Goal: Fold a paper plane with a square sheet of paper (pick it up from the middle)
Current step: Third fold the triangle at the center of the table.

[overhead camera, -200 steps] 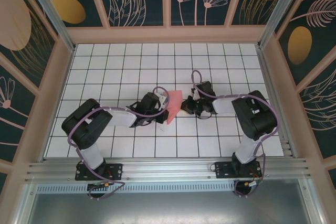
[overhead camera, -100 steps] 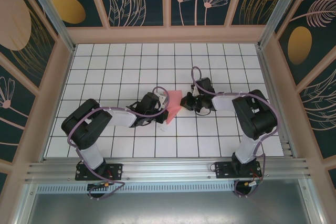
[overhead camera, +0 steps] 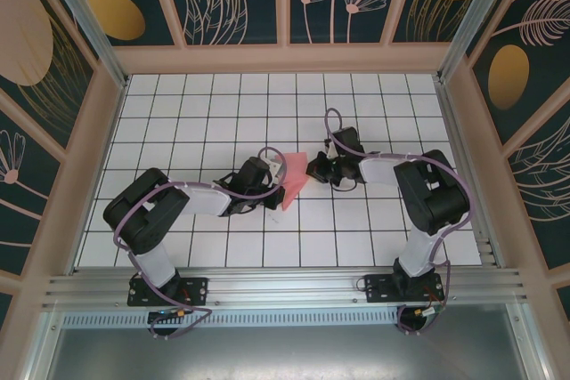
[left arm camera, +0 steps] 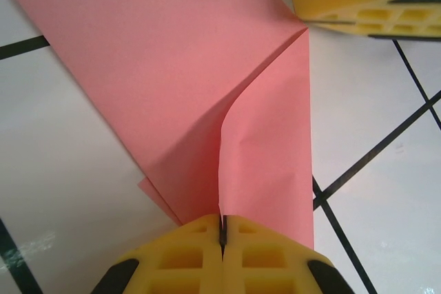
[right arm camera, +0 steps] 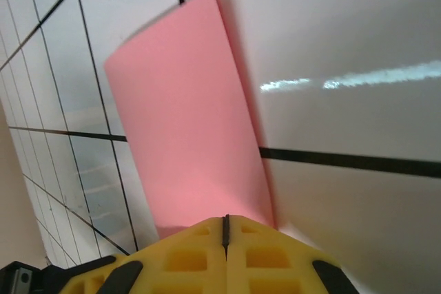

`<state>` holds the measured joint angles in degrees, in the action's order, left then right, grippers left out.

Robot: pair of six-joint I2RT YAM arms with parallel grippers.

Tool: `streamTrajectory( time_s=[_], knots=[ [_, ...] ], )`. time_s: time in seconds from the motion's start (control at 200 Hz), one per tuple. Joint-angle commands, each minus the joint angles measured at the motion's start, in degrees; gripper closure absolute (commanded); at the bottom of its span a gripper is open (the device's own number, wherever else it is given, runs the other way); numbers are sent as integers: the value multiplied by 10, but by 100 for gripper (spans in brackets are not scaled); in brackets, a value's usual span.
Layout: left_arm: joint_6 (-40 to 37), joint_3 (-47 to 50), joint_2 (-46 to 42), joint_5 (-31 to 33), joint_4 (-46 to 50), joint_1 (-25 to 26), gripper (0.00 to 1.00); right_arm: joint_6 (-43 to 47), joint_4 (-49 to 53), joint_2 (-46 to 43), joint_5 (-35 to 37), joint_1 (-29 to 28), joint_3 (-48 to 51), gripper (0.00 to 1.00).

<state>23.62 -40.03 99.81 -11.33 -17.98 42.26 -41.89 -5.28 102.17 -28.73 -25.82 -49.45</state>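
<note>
The left jaws are clenched on the paper [left arm camera: 179,67], and its raised fold runs straight into the seam between their yellow pads [left arm camera: 179,259]. From that grip the crease climbs toward 12 o'clock in the left wrist view. It then bends to 1 o'clock and ends at a folded corner, where the tip of the right jaws touches it.

The right jaws are clenched too, with no gap between their pads. In the right wrist view the paper [right arm camera: 186,115] spreads from their tips toward 11 o'clock, not lying flat on the table [right arm camera: 344,191]. Whether they pinch that edge or only press on it cannot be told.

From above, the paper [overhead camera: 293,177] lies near the middle of the table, between the two arms. Its long axis runs from about 7 o'clock to 1 o'clock, with the left jaws at the 7 o'clock end and the right jaws at the 2 o'clock edge. Both touch it, so neither is nearer. The next fold probably hinges on the crease line joining the two contact points.
</note>
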Motion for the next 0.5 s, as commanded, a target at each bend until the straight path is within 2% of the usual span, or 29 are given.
streamTrajectory(
  time_s=[0.0,0.33,0.495],
  knots=[
    [-1,17,-1,17,44,-3,100,11,16,7,4,3,-14,98],
    [0,18,1,18,46,-3,100,5,14,38,19,3,-11,98],
    [2,23,1,22,42,-3,100,15,32,-17,26,3,-14,98]
  ],
)
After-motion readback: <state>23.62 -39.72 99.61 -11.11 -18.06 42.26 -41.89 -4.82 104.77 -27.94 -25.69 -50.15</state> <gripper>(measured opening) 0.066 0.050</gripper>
